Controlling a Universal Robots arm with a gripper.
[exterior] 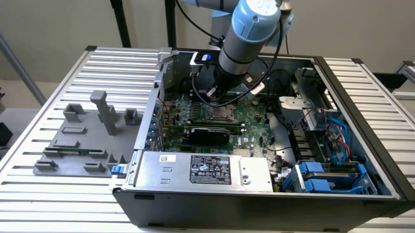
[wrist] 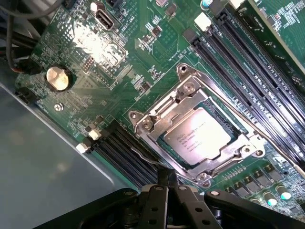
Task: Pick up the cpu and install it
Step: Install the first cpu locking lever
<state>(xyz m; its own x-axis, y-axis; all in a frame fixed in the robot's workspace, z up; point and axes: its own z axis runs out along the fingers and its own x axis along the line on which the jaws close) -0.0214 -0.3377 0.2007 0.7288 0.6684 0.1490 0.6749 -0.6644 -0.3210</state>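
- The slatted counter (exterior: 65, 204) carries an open computer case (exterior: 259, 208), whose front wall is nearest in the exterior view
- Just behind that wall lies a silver box (exterior: 207, 170) with a black label, and blue brackets (exterior: 318, 177) sit at its 3 o'clock side
- On the counter at 9 o'clock of the case stands a grey fixture (exterior: 84, 141) of blocks and posts, apart from the case
- Farther in, at 12 o'clock of the silver box, a black card (exterior: 211, 132) lies across the green motherboard (wrist: 119, 71)
- Beyond the card, near the middle of the case, the cpu (wrist: 195, 138) lies flat in its socket, pale silver top up, ringed by a metal frame (wrist: 157, 114)
- Long dark memory slots (wrist: 248, 71) run beside the frame, and a coin battery (wrist: 58, 78) sits well apart from it on the board
- The claw (wrist: 165, 176) hangs just above the board near one edge of the frame; its fingers are clenched together with nothing between them, and it does not touch the cpu
- The arm (exterior: 243, 43) comes down into the case from 12 o'clock, its blue joint above the socket, cables looping round it
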